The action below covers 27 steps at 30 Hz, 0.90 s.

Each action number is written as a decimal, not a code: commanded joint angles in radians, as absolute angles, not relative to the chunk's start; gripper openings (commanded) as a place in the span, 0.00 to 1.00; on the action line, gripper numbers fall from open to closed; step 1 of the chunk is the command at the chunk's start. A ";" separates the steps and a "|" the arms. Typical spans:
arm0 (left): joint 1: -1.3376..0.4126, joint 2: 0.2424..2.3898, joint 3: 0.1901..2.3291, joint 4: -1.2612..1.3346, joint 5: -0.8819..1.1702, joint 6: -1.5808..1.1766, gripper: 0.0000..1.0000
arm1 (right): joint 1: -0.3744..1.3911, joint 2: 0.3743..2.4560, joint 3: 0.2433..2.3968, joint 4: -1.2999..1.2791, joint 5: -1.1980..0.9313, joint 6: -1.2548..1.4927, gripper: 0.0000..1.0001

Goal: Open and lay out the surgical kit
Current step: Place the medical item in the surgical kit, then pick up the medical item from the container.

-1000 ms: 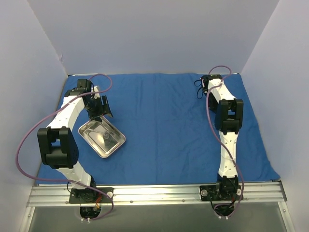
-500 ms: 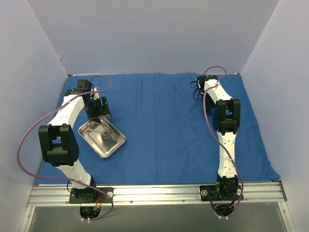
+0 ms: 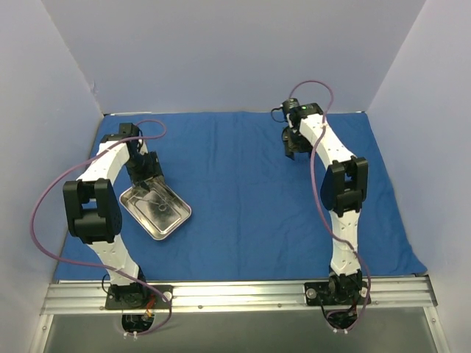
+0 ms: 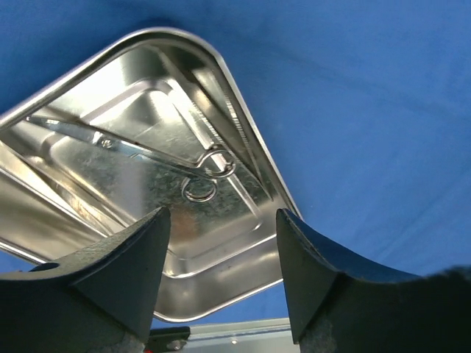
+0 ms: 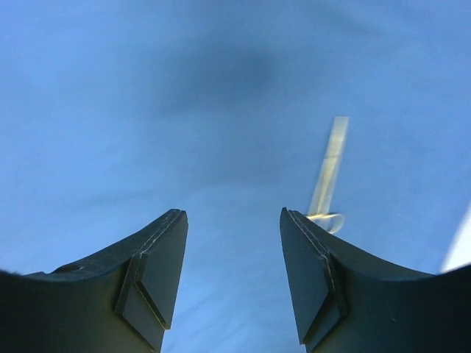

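Observation:
The royal-blue cloth [image 3: 243, 191] of the surgical kit lies spread flat over the table. On its left part sits the shiny steel tray [image 3: 184, 214]. The left wrist view shows a thin scissor-like instrument [image 4: 132, 147] lying inside the tray [image 4: 235, 103], its finger rings toward me. My left gripper [image 3: 149, 179] [image 4: 221, 217] hangs open just above the tray's far end, holding nothing. My right gripper [image 3: 293, 144] [image 5: 232, 215] is open low over the cloth at the back centre-right. A blurred silvery instrument [image 5: 329, 173] lies on the cloth just beyond its right finger [image 5: 313, 279].
White walls close in the back and both sides. The cloth [image 5: 147, 110] reaches nearly wall to wall. A metal rail [image 3: 235, 294] with both arm bases runs along the near edge. Purple cables loop off each arm.
My right gripper has opened and swung left, away from the back right corner. My left gripper has dropped closer to the tray.

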State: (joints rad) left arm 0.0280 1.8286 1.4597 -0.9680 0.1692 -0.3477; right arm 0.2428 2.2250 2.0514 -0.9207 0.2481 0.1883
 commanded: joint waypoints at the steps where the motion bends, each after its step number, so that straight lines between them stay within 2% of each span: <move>1: 0.034 1.842 1.480 -1.019 0.100 -0.435 0.67 | 0.323 2.146 2.039 -0.945 0.158 0.216 0.54; 6: 0.037 1.802 1.393 -0.967 0.060 -0.541 0.66 | 0.330 2.050 1.879 -0.884 0.124 0.213 0.53; 14: 0.072 1.763 1.306 -0.884 -0.078 -0.650 0.65 | 0.330 1.974 1.795 -0.830 0.029 0.190 0.53; 19: 0.091 1.749 1.246 -0.750 -0.146 -0.615 0.49 | 0.331 1.947 1.755 -0.792 -0.041 0.172 0.52; 27: 0.113 1.827 1.276 -0.686 -0.222 -0.595 0.43 | 0.330 1.924 1.714 -0.765 -0.094 0.158 0.51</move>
State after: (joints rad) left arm 0.1032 1.8065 1.2472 -0.7612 -0.1673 -0.6064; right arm 0.3233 1.9854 1.7348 -0.7586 -0.0586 0.1730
